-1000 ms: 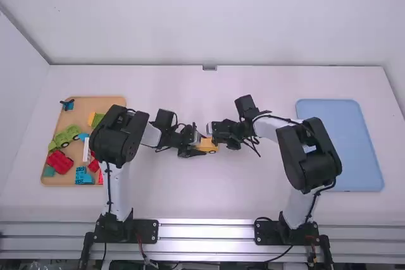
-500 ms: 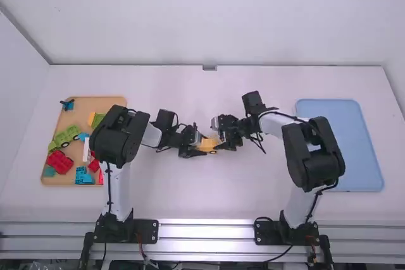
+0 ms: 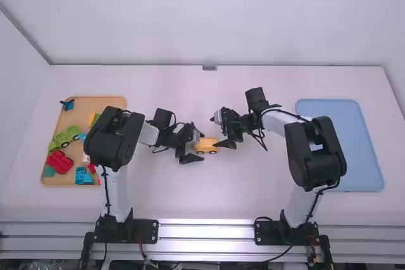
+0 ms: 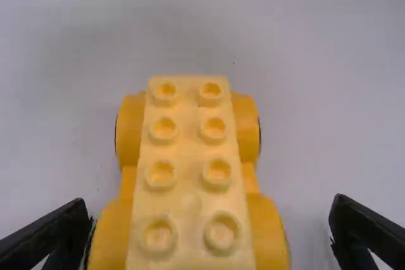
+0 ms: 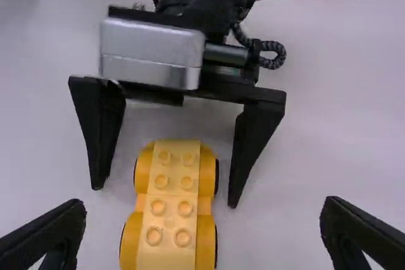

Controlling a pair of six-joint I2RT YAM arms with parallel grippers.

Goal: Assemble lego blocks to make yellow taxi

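The yellow taxi piece (image 3: 207, 146) stands on its wheels mid-table, a wheeled base with a long, paler studded layer on top. My left gripper (image 3: 201, 147) is open at its left end, fingers apart on both sides. To the upper right of the piece, my right gripper (image 3: 216, 132) is open too. In the left wrist view the yellow piece (image 4: 186, 175) lies between the spread fingers of my left gripper (image 4: 210, 222), touching neither. In the right wrist view the yellow piece (image 5: 168, 203) is beyond my right gripper (image 5: 202, 222), which holds nothing.
A wooden tray (image 3: 104, 102) at the left holds loose parts, among them a green wheeled piece (image 3: 65, 136), a red block (image 3: 59, 162) and a blue block (image 3: 83, 176). A blue tray (image 3: 354, 143) lies at the right.
My right gripper has risen off the yellow piece. My left gripper has opened and shifted slightly left, letting go of the piece, which remains on the table.
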